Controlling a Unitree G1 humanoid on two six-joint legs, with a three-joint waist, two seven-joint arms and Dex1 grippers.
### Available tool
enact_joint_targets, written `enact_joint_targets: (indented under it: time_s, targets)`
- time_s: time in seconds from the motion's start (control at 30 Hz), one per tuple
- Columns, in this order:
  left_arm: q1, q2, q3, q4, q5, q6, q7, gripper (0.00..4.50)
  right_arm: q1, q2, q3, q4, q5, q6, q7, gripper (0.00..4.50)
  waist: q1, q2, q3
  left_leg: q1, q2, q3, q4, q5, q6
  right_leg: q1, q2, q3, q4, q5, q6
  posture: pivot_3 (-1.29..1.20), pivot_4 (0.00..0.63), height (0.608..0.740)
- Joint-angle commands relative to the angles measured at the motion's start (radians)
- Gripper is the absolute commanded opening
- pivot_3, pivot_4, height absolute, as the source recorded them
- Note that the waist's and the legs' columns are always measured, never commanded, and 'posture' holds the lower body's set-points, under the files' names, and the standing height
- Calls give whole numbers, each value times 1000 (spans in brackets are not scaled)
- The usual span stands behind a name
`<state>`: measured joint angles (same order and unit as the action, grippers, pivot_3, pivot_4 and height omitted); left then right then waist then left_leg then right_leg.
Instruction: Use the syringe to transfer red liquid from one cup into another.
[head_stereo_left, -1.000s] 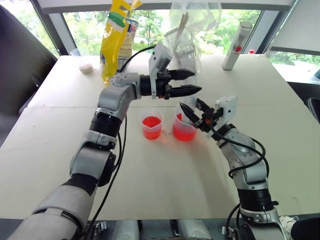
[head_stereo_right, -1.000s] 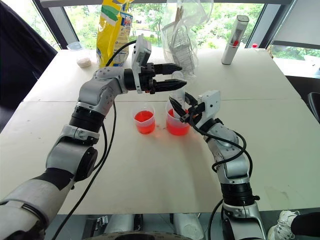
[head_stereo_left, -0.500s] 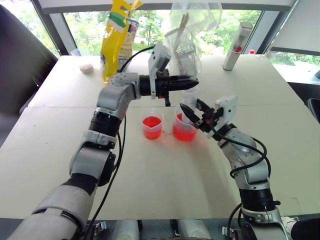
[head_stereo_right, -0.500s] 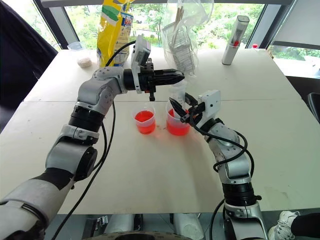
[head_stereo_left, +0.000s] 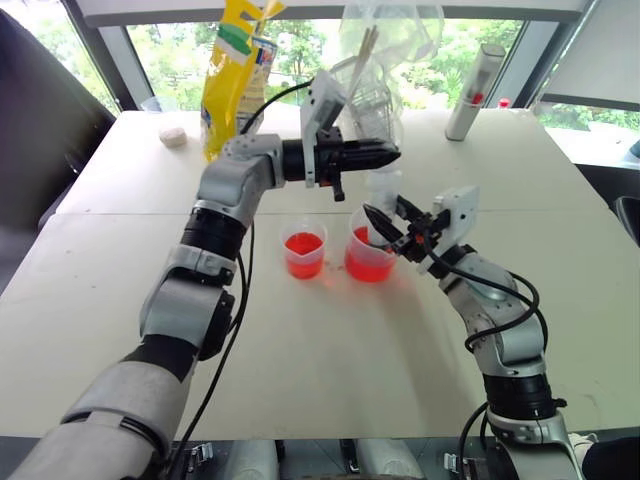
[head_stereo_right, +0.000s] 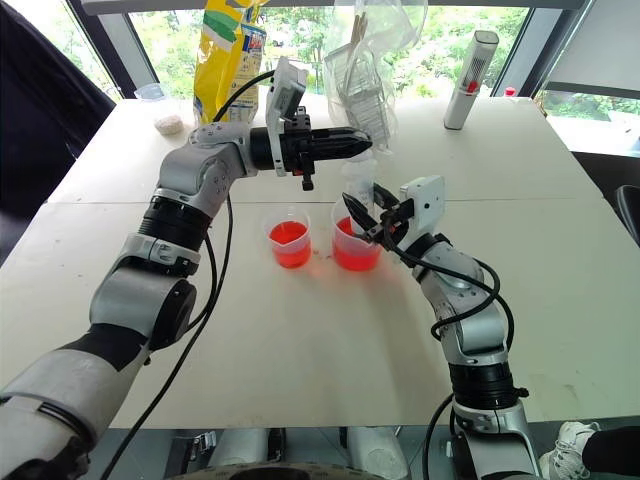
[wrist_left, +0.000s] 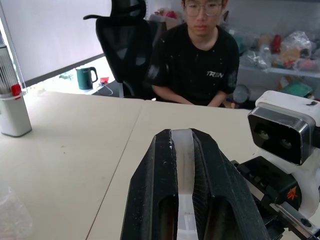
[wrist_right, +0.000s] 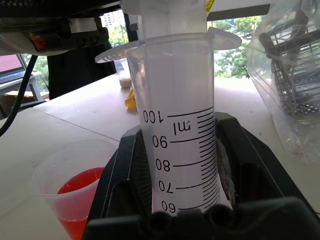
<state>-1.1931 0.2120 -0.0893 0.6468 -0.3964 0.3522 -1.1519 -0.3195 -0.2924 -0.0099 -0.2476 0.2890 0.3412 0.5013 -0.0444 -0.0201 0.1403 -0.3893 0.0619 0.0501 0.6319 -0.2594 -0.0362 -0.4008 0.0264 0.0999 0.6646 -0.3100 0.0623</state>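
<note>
Syringe (wrist_right: 177, 125) stands upright over the larger beaker (head_stereo_left: 368, 255) of red liquid (head_stereo_left: 366, 266) – right hand (head_stereo_left: 392, 228) clamped on its barrel, left hand (head_stereo_left: 385, 155) pinched on the plunger (white, above) – smaller cup (head_stereo_left: 304, 249) just beside it on the table (head_stereo_left: 330, 340)

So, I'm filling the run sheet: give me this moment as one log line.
left hand: shut on plunger | right hand: shut on syringe, upright over beaker | small cup: holds red liquid

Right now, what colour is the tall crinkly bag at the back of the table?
The bag is bright yellow with a green patch, clearest in the left eye view.
</note>
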Motion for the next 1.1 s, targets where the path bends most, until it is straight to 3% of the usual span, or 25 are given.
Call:
enact_joint_targets:
  time_s: [0.03, 0.43, 0.53, 0.73, 1.1]
  targets:
    - [-109, 49, 112, -28, -13, -89, 64, 58, 48, -14, 68, -26, 2, 18, 48, 1368, 0, 0, 0, 0, 0, 0, 0, 0, 0, 0, 0, 0, 0, 0, 0, 0, 150, 739]
    - [-89, 50, 103, -50, -21, -83, 46, 58, 30, -18, 62, -30, 4, 17, 45, 1368, 0, 0, 0, 0, 0, 0, 0, 0, 0, 0, 0, 0, 0, 0, 0, 0, 150, 739]
    - [-70, 54, 96, -67, -28, -64, 33, 1217, 0, -17, 51, -38, 8, 21, 37, 1368, -4, 0, 0, 0, 0, 0, 0, 0, 0, 0, 0, 0, 0, 0, 0, 0, 150, 739]
    - [-9, 69, 77, -127, -8, -51, 9, 4180, -44, -24, 27, -57, 16, 35, 22, 1368, 2, 0, 0, 0, 1, 0, 0, 0, 0, 1, 0, -1, 1, 0, 0, 0, 150, 739]
    - [11, 149, 161, -165, -57, 24, 31, 4180, -99, -29, -1, -52, 20, 38, 2, 1368, -3, 0, 0, 1, 1, 0, 1, 0, 0, 0, 1, 0, 1, 0, 0, 0, 150, 739]
